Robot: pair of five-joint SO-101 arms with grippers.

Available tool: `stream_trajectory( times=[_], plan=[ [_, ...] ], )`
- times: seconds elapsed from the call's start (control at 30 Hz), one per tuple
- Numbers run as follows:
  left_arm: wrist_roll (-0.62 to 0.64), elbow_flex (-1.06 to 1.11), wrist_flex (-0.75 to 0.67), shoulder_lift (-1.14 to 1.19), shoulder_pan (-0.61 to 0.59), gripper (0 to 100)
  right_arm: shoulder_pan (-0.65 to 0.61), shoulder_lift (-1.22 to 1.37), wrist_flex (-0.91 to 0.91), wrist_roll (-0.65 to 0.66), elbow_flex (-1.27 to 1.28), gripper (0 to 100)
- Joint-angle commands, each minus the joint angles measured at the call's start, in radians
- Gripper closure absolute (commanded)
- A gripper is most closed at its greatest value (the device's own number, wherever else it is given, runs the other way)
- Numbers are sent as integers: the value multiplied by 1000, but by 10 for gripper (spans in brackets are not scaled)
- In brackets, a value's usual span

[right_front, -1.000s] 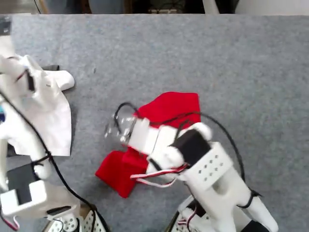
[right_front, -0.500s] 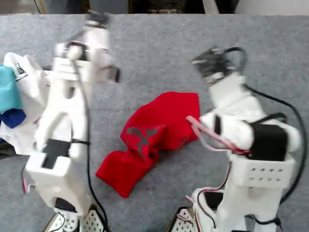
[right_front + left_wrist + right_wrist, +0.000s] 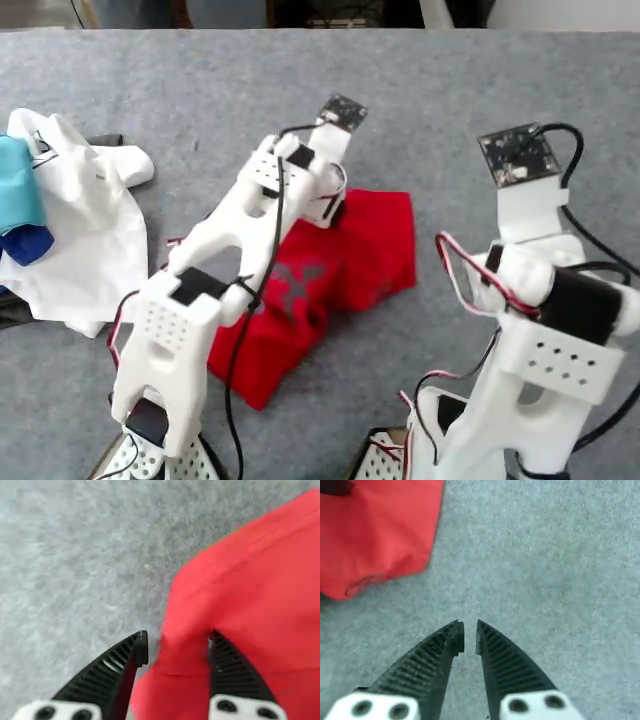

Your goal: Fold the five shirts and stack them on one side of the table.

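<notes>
The crumpled red cloth shirt (image 3: 375,250) lies mid-desk, unmoved and not yet folded. The left hand (image 3: 177,640) has swung in from the left to the shirt's far-left corner, released and astride the hem, apparently not yet pinching. The right hand (image 3: 470,630), nearly clenched on nothing, has drawn off right over the grey felt desk (image 3: 500,90).

Grey felt table top (image 3: 480,90) runs flat and speckled right across, and past its far edge there's a dark strip of room (image 3: 300,12), pale wall (image 3: 560,12) at one corner.
</notes>
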Motion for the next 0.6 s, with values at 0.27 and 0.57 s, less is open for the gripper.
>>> stream_trajectory(
  times=[0.27,0.57],
  plan=[
    [8,-54,26,-49,-163,972,-20,-111,-253,2,321,939],
    [9,-148,173,-219,-450,972,-338,-110,-348,-6,374,862]
  ],
)
